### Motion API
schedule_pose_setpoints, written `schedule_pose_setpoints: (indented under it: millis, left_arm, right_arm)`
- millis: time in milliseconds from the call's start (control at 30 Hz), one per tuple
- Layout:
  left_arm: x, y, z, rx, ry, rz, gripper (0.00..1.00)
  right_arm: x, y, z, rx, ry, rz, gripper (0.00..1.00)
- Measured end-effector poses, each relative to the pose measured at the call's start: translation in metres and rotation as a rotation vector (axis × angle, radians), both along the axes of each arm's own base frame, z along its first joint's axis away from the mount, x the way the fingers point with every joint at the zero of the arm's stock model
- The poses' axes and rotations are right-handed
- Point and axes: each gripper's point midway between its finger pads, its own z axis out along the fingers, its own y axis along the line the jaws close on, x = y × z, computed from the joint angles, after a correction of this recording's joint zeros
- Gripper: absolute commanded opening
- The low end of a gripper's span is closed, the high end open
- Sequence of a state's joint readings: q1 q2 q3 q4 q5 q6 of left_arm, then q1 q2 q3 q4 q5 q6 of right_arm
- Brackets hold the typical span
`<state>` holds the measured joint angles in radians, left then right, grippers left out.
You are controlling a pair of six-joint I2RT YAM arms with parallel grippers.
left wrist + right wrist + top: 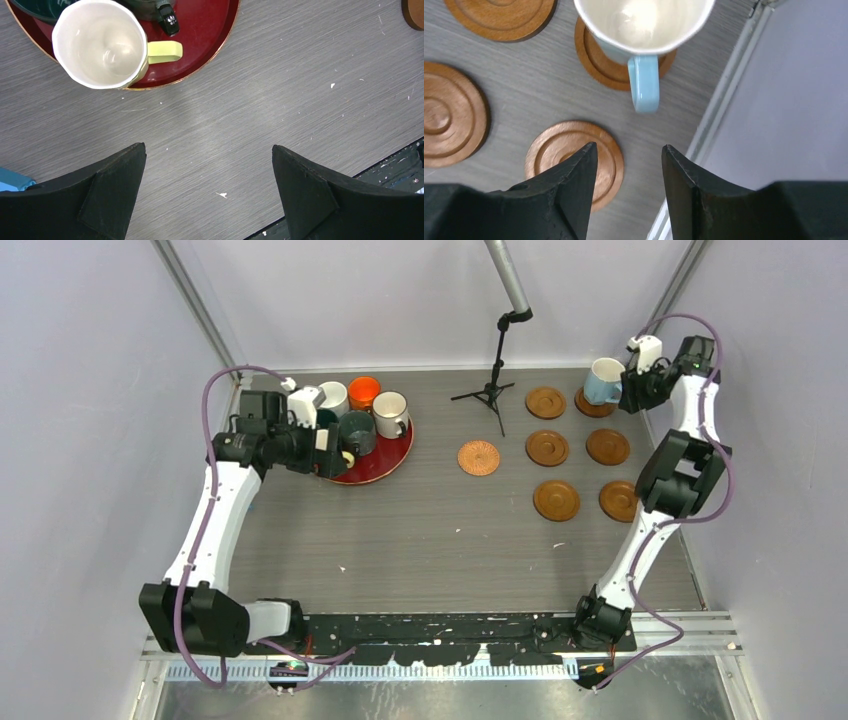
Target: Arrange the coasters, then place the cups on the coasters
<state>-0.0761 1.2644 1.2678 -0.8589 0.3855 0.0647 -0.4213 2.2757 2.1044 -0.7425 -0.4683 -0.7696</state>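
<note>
The light blue cup (604, 380) stands on the back right coaster (596, 62). Its handle (644, 84) points at my right gripper (629, 150), which is open just to the right of it with nothing between its fingers. Several more wooden coasters (547, 447) lie in two columns, and a woven coaster (479, 457) lies to their left. White (333, 397), orange (364, 392), cream (390, 414) and dark (356, 432) cups stand on the red tray (385, 466). A pale yellow cup (100, 42) sits at the tray's near edge. My left gripper (209, 150) hangs wide open over bare table just short of it.
A small black tripod stand (492, 390) stands at the back centre, under a grey pole (505, 275). The table's right edge rail (724, 100) and the wall run close beside my right gripper. Another dark cup (35, 9) shows at the tray's top left.
</note>
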Motion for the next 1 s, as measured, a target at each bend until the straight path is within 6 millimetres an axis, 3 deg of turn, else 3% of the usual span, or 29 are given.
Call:
schedule_pose_setpoints:
  millis: [100, 167, 267, 367, 433, 500, 633, 767, 833, 900, 1000]
  left_arm:
    - [-0.002, 0.000, 0.006, -0.002, -0.019, -0.001, 1.00]
    - [-0.003, 0.000, 0.009, -0.003, -0.030, -0.001, 1.00]
    - [-0.005, 0.000, 0.012, -0.004, -0.041, -0.001, 1.00]
    - [-0.007, 0.000, 0.013, -0.005, -0.038, 0.002, 1.00]
    - [-0.008, 0.000, 0.014, -0.008, -0.040, 0.008, 1.00]
    - [-0.009, 0.001, 0.016, -0.013, -0.040, 0.023, 1.00]
    - [-0.009, 0.004, 0.020, -0.018, -0.047, 0.069, 1.00]
    - [-0.010, 0.008, 0.025, -0.015, -0.059, 0.108, 1.00]
    - [-0.011, 0.011, 0.027, -0.008, -0.068, 0.122, 1.00]
    - [-0.011, 0.013, 0.027, -0.005, -0.075, 0.135, 1.00]
    - [-0.012, 0.015, 0.025, -0.001, -0.077, 0.149, 1.00]
  right_arm:
    - [-0.017, 0.002, 0.024, 0.006, -0.010, -0.020, 0.56]
    - [-0.030, 0.005, 0.044, 0.017, -0.018, -0.039, 0.65]
    - [-0.041, 0.016, 0.084, 0.032, -0.064, -0.059, 0.65]
    - [-0.049, 0.037, 0.120, 0.049, -0.114, -0.064, 0.65]
    - [-0.055, 0.060, 0.138, 0.068, -0.134, -0.059, 0.65]
    - [-0.058, 0.092, 0.149, 0.090, -0.139, -0.038, 0.65]
    - [-0.063, 0.190, 0.151, 0.142, -0.108, 0.061, 0.66]
    - [-0.079, 0.298, 0.123, 0.179, -0.021, 0.190, 0.65]
    - [-0.089, 0.342, 0.107, 0.183, 0.025, 0.234, 0.66]
    - [-0.091, 0.376, 0.093, 0.182, 0.049, 0.248, 0.65]
    - [-0.090, 0.412, 0.067, 0.176, 0.083, 0.229, 0.66]
